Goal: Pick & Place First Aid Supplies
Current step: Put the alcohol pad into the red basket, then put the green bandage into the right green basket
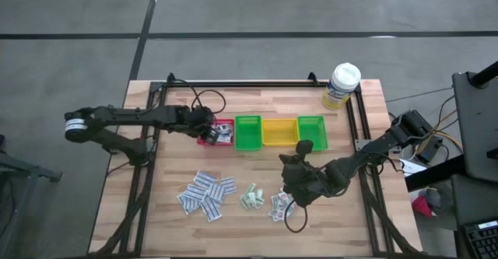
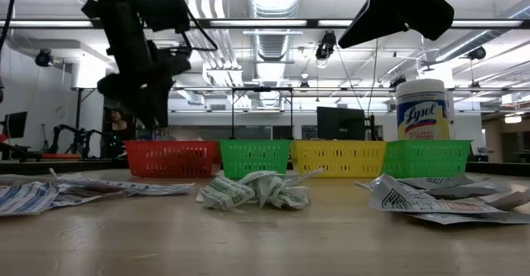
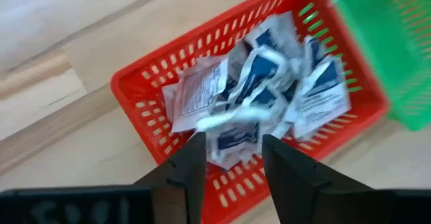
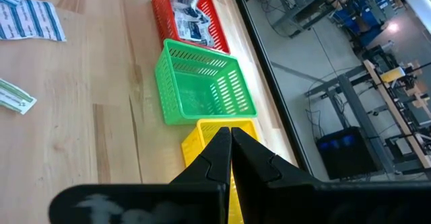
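Left gripper (image 3: pixel 230 158) above the red bin (image 3: pixel 145 93), fingers parted, nothing between them; white packets with blue print (image 3: pixel 259 83) heaped inside that bin. Right gripper (image 4: pixel 231 145) closed and empty, above the table (image 1: pixel 156 204) near the yellow bin (image 1: pixel 278 132). More first aid packets (image 1: pixel 207 193) scattered on the wood in front of the bins.

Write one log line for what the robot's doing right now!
left pincer: open over red bin | packets inside | right pincer: shut, empty, waiting | more packets on table
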Controlling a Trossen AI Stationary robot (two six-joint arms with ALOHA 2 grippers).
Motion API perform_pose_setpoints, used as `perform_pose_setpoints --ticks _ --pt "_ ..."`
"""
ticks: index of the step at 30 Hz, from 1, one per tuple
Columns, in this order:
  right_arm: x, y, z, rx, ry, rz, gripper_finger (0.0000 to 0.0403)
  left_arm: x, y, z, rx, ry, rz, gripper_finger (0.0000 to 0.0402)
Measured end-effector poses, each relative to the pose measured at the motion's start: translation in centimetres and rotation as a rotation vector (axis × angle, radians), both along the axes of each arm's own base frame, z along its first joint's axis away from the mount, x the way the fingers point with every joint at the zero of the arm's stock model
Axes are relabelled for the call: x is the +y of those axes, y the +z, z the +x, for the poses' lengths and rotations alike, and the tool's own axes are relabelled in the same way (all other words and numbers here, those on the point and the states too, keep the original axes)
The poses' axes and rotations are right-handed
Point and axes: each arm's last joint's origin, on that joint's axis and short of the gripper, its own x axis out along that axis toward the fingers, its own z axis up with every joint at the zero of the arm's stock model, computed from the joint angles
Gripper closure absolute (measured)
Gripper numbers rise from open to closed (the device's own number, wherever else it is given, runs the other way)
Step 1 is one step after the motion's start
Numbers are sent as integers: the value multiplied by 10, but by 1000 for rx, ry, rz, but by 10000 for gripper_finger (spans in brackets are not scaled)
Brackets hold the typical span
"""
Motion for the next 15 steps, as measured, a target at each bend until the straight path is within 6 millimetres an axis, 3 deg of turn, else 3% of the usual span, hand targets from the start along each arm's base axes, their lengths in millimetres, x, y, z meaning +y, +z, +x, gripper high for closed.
perform_pose_setpoints --ticks 9,15 --pt "0 0 0 3 2 -1 394 -7 47 -24 -194 -39 69 266" --pt "0 0 0 3 1 0 394 -25 58 -38 -256 -207 138 266"
